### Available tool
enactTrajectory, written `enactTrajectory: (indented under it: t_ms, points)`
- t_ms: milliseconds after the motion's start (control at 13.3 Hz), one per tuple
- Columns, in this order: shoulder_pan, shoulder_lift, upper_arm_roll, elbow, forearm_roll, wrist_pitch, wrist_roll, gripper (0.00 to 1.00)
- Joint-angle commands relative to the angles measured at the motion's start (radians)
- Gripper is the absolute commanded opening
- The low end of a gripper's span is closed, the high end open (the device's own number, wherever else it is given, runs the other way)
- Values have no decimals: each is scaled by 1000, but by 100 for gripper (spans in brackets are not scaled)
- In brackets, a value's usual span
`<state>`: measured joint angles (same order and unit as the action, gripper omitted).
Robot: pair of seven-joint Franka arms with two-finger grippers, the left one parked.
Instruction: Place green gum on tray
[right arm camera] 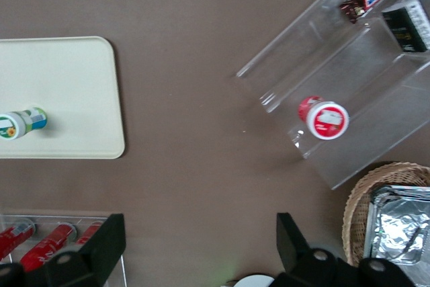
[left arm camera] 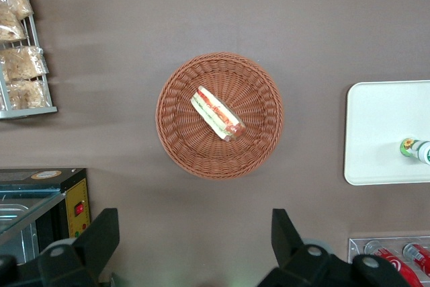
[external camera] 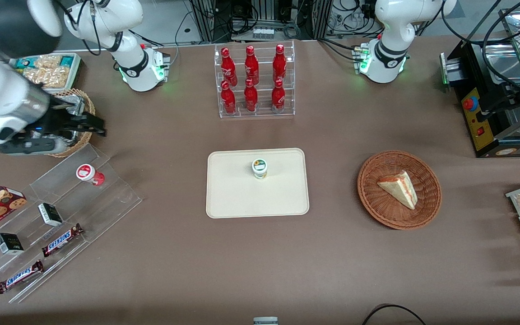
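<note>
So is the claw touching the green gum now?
Apart. In the front view the claw hangs open toward the working arm's end of the table, while the green gum stands on the tray, bare table between them.

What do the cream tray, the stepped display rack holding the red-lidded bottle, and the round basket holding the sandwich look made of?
Cream rectangular tray: matte plastic or fibre, faintly speckled. Stepped rack: clear acrylic, table showing through. Round brown basket: woven wicker, visible weave. The open hand hangs near the rack.

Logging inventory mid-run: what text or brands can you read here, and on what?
"SNICKERS": bar on the clear stand.
"SNICKERS": second bar, nearer the camera.
Unreadable: green gum on the tray, red bottles, black boxes.
The gripper carries no text.
</note>
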<state>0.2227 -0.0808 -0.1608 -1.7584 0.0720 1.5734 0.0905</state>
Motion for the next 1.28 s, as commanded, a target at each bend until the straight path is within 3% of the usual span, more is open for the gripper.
enactTrajectory:
  t_ms: [0,377,829,1205]
  points:
    - [-80,-22,9,-10,3,-15,-79,100]
    - [-176,-8,12,11,-63,-10,-165,100]
    - [-236,36,24,65,-61,-6,-184,100]
    - [-272,56,115,68,-57,-1,-176,100]
